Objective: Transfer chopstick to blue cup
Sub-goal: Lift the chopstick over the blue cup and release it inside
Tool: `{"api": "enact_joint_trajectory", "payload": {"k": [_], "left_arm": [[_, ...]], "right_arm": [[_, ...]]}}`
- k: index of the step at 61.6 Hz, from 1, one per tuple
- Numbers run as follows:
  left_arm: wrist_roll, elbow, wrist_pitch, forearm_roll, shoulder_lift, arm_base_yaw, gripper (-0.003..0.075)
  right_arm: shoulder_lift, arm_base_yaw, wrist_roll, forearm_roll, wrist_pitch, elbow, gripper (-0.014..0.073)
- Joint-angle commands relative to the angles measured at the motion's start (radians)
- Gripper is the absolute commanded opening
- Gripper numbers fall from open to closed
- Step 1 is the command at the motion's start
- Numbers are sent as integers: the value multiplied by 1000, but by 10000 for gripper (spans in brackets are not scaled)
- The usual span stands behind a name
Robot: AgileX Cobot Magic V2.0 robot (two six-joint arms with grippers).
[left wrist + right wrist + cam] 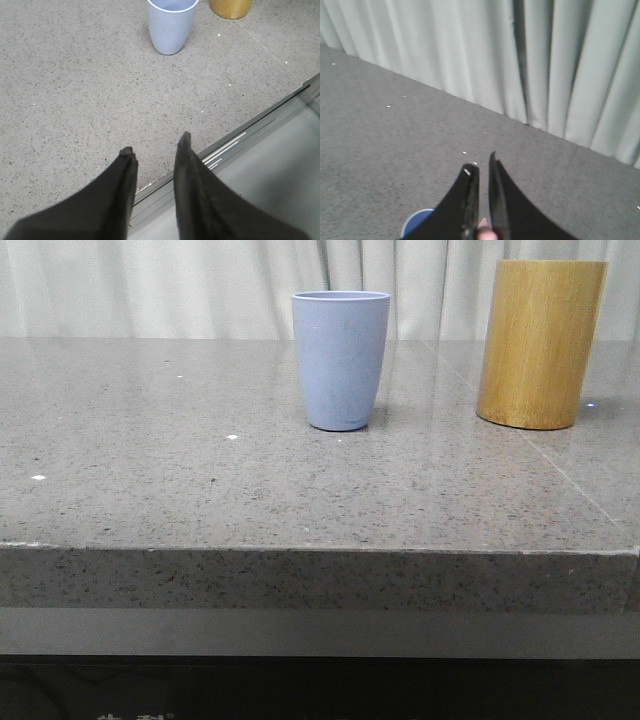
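Note:
The blue cup (340,360) stands upright in the middle of the stone table, and it also appears in the left wrist view (171,25). My right gripper (481,162) is high above the table, its jaws nearly together around the pale pink end of the chopstick (483,229). Part of the blue cup's rim (414,223) peeks out beside the left finger, below the gripper. My left gripper (156,145) hovers open over the table's front edge with nothing between its fingers, well short of the cup.
A taller yellow-brown bamboo cylinder (538,345) stands to the right of the cup, with a gap between them. A pale curtain (520,60) hangs behind the table. The table's front edge (320,548) runs close to the left gripper.

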State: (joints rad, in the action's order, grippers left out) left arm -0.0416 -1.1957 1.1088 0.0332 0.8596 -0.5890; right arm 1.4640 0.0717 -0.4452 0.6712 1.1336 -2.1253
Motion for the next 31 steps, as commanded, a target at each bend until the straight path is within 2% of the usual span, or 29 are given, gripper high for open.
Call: {"api": "enact_joint_trajectory", "payload": {"k": [1,10,17,24,31], "left_arm": [[8,-24,-69,11,-6,-6,188],[8,-24,-69,11,-6,-6,188],[8,-24,-69,11,-6,-6,188],[8,-24,-69,11,-6,-6,188],[8,-24,-69,11,-6,-6,188]], "right_arm": [[-31,-84,-3,24,-88,-21,-59],[-8,-248,-3,-57,-122,-21,-59],[49,-375,17,-210,-133,-19,-59],[111,-443,57,-317,-134,-19,-59],[175,-467,71,-336,-139,-19,-59]]}}
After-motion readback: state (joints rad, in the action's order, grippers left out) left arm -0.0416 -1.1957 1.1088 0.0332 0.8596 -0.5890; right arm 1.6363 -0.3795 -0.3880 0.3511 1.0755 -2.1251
